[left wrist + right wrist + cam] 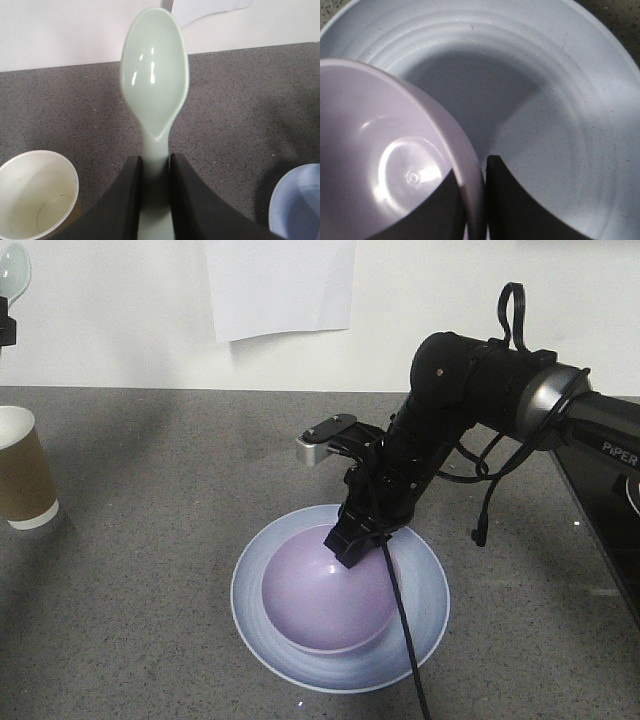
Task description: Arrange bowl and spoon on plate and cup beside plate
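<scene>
The lavender bowl [310,605] sits in the middle of the pale blue plate [247,605] at the front centre. My right gripper [352,545] is shut on the bowl's far rim, one finger inside and one outside. In the right wrist view the bowl [385,165] fills the left, the ringed plate [560,100] lies beneath it, and the right gripper [476,170] pinches the wall. The mint-green spoon [155,75] is held high at the far left, spoon [12,275] scoop upward, with my left gripper [156,165] shut on its handle. The brown cup [22,470] stands upright at the left edge.
In the left wrist view the cup [37,192] is below left and the plate's edge [300,200] below right. The right arm [480,390] reaches in from the right, and its black cable [405,640] hangs across the bowl and plate. White paper [280,285] hangs on the back wall.
</scene>
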